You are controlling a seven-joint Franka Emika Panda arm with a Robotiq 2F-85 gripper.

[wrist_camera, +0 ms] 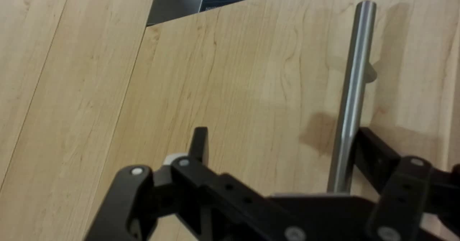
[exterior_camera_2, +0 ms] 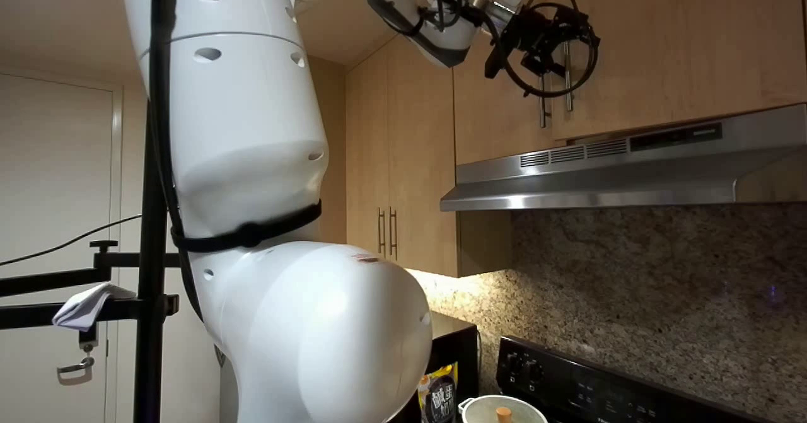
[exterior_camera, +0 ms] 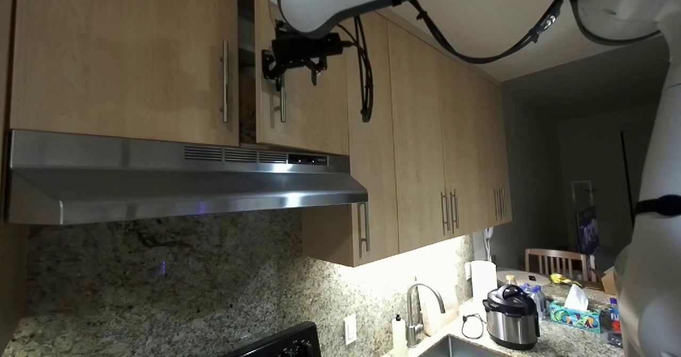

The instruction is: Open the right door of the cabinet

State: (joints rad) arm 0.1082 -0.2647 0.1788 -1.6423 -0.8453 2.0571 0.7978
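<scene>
The right door (exterior_camera: 319,120) stands ajar, a dark gap (exterior_camera: 247,80) along its left edge, on a light-wood cabinet (exterior_camera: 159,54) above a steel range hood (exterior_camera: 175,187) as a robot's gripper (wrist_camera: 282,131), fingers spread, straddles the door's silver bar handle (wrist_camera: 352,97), one finger just beside it, the other well apart.

R door (exterior_camera: 319,115) ajar on lt-wood cab (exterior_camera: 170,54).
</scene>
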